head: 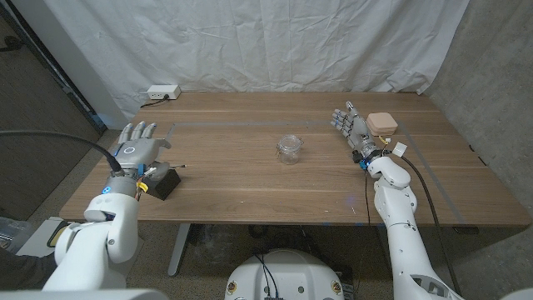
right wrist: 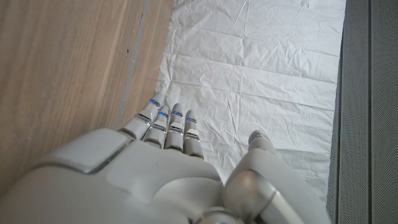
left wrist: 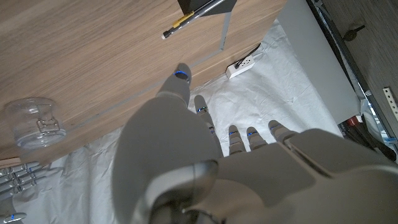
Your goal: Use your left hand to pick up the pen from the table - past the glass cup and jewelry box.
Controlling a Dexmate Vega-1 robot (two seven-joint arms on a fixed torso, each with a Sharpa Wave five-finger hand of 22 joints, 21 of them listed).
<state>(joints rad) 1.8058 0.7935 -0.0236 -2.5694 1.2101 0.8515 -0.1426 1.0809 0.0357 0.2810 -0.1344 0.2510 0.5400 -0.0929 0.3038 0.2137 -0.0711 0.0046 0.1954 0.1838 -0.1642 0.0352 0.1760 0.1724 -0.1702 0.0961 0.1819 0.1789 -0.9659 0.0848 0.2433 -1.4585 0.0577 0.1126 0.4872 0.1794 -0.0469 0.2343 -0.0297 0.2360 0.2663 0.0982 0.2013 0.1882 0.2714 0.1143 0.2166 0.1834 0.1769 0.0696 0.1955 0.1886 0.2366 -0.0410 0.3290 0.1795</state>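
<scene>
Pen (head: 166, 167) partly hidden behind left hand (head: 140, 148).

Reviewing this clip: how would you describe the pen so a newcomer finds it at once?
Start at the wooden table and go to its front left corner, where the left hand hovers. Just right of that hand lies the pen, slim and dark, on a small black box; nothing else there is long and thin.

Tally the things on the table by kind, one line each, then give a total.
Glass cup: 1
Jewelry box, pinkish: 1
Pen: 1
Black block under the pen: 1
White power strip at the far edge: 1
Total: 5
</scene>
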